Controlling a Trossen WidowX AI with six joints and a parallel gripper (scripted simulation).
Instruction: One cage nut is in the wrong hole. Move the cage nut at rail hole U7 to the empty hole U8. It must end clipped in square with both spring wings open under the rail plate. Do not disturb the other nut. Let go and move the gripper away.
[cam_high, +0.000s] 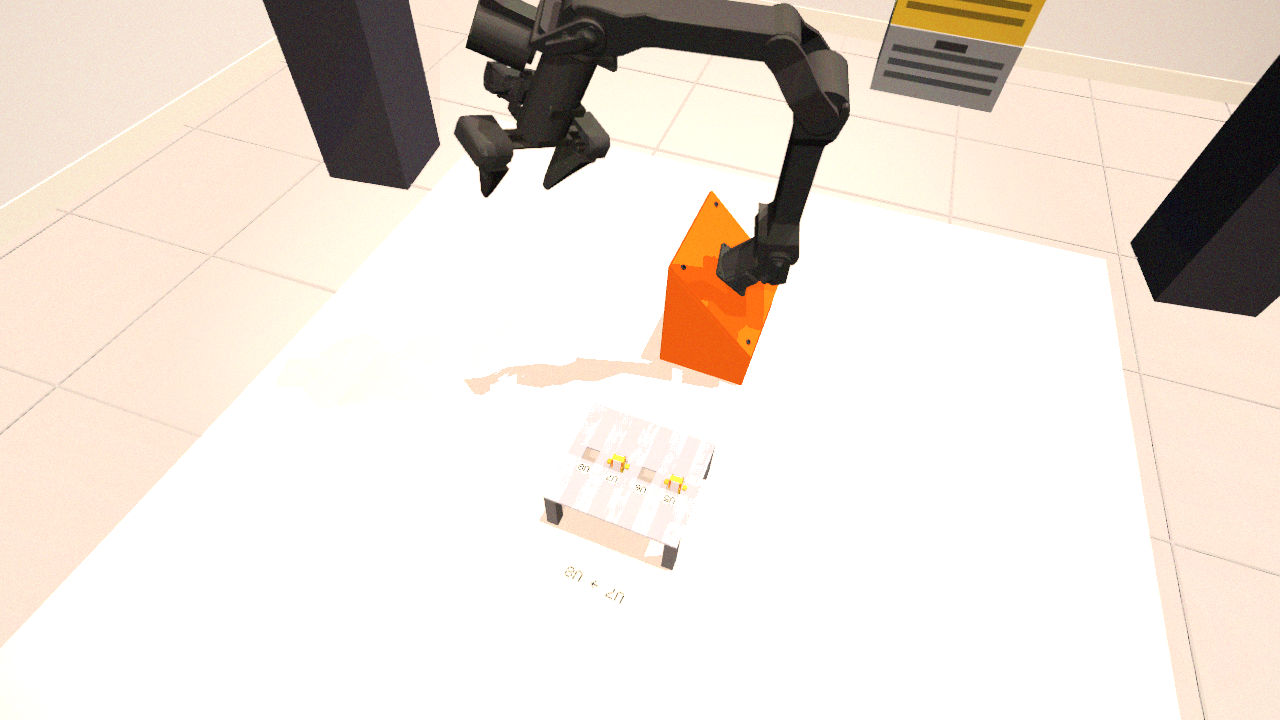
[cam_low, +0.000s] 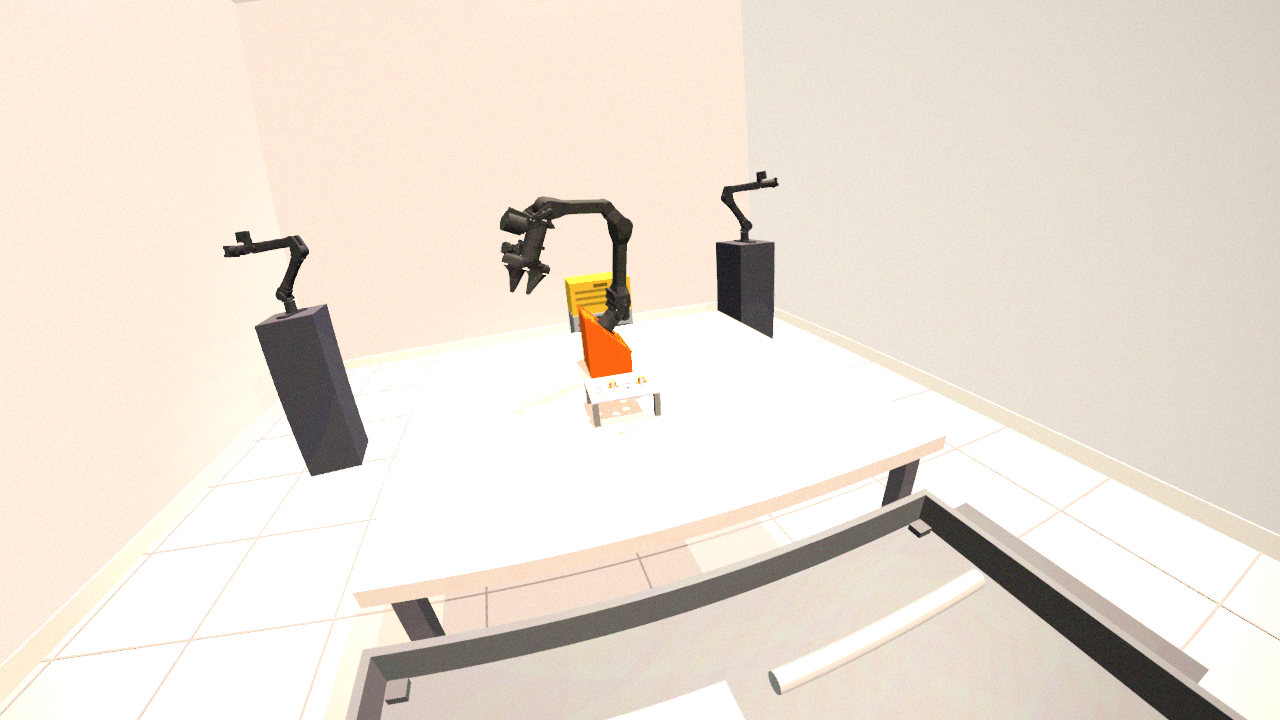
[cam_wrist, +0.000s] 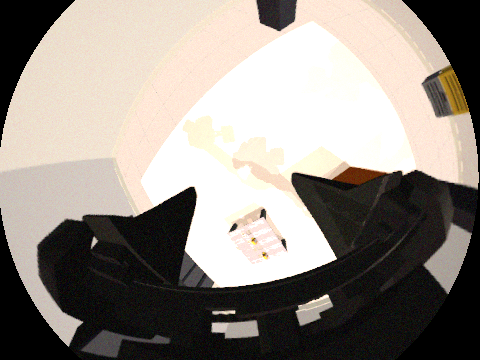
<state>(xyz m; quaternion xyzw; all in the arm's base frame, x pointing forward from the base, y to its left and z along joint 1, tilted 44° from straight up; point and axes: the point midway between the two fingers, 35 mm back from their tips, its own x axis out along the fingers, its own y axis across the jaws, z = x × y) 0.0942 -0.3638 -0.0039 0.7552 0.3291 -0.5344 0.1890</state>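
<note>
The white and grey rail plate (cam_high: 617, 508) (cam_low: 622, 392) stands on short dark legs. The yellow cage nut at U7 (cam_high: 618, 462) (cam_low: 613, 385) (cam_wrist: 254, 241) sits in its hole. Beside it, hole U8 (cam_high: 590, 454) is empty. The other yellow nut, at U5 (cam_high: 675, 483) (cam_low: 641, 380) (cam_wrist: 265, 255), sits near the plate's opposite end. Hole U6 (cam_high: 646, 474) between the nuts is empty. My gripper (cam_high: 517, 189) (cam_low: 521, 291) (cam_wrist: 244, 182) is wide open and empty, high above the table and well away from the plate. The spring wings under the plate cannot be made out.
The orange arm base (cam_high: 702, 331) (cam_low: 604, 353) (cam_wrist: 357, 175) stands close behind the plate. The label "U7 → U8" lies in front of it. Dark pedestals (cam_low: 308, 394) (cam_low: 744, 282) stand beyond the table. A grey tray (cam_low: 662, 595) holds a white rod (cam_low: 877, 631).
</note>
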